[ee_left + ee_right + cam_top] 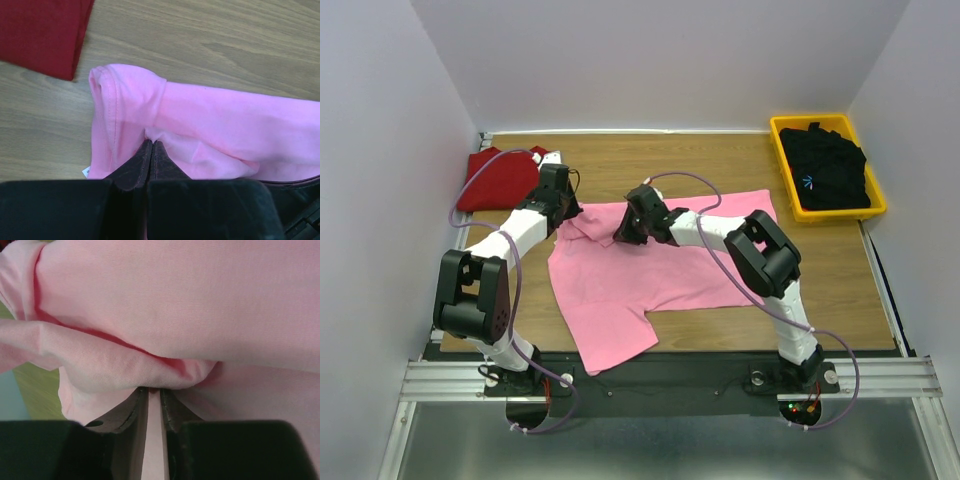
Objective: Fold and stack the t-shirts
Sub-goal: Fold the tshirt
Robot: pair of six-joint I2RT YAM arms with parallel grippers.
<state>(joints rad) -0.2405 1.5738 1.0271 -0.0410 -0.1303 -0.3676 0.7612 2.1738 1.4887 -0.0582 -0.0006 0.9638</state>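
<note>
The left gripper (151,143) is clenched on the light pink t-shirt (225,125). Its two fingers (134,167) are pressed together, with a fold of cloth pinched at their tips beside a hemmed sleeve edge. The right gripper (154,390) is still closing on this shirt: a strip of pink fabric shows between its fingers (125,410), and bunched cloth hangs over their tips.

From above, both grippers sit at the shirt's far left part, the left one at its outer corner and the right one just beside it. The rest of the shirt lies spread over the middle of the wooden table (720,160), with one sleeve reaching toward the near edge.

The dark red t-shirt (500,180) lies in the far left corner, apart from the pink one. The black t-shirt (830,170), with a small blue mark (808,181), is heaped in a yellow bin (778,150) at the far right corner.
</note>
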